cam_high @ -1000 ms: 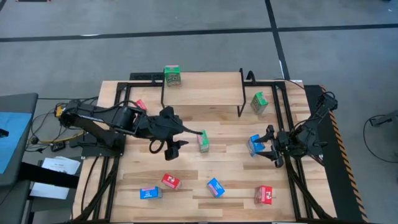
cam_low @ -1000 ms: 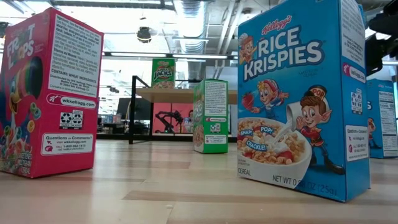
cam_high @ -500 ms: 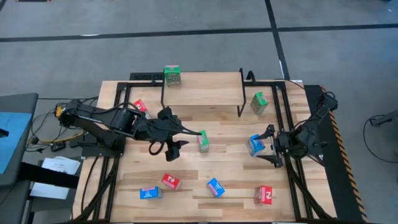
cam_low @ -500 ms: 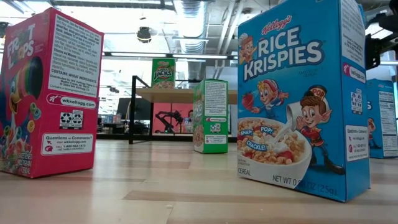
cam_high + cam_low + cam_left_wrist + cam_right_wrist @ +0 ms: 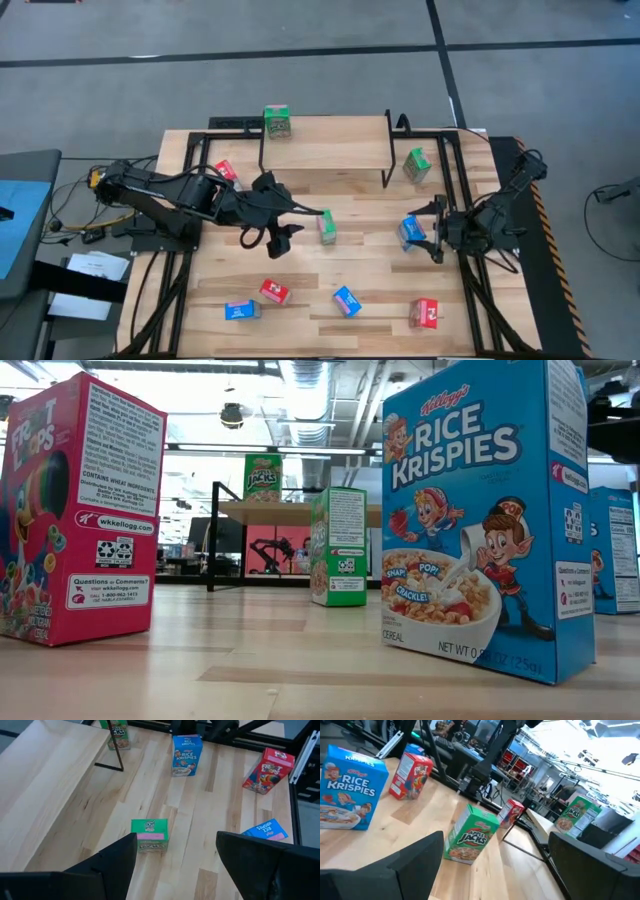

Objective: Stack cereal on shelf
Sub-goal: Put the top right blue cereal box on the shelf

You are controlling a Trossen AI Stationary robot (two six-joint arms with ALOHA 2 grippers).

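The shelf (image 5: 325,150) stands at the table's far side, with one green cereal box (image 5: 277,122) upright on its left end. My left gripper (image 5: 298,226) is open. It points at a green box (image 5: 327,226) that stands on the table just beyond its fingertips (image 5: 149,835). My right gripper (image 5: 436,230) is open beside an upright blue box (image 5: 411,232), which also shows in the left wrist view (image 5: 186,754). I see no touch at either box.
More boxes stand on the table: a green one (image 5: 417,163) right of the shelf, red ones (image 5: 225,170) (image 5: 272,291) (image 5: 427,313), and blue ones (image 5: 240,310) (image 5: 347,300). Black frame rails (image 5: 455,180) run along the table's sides.
My right gripper has shifted a little beside the blue box and stays open. The boxes have not moved.
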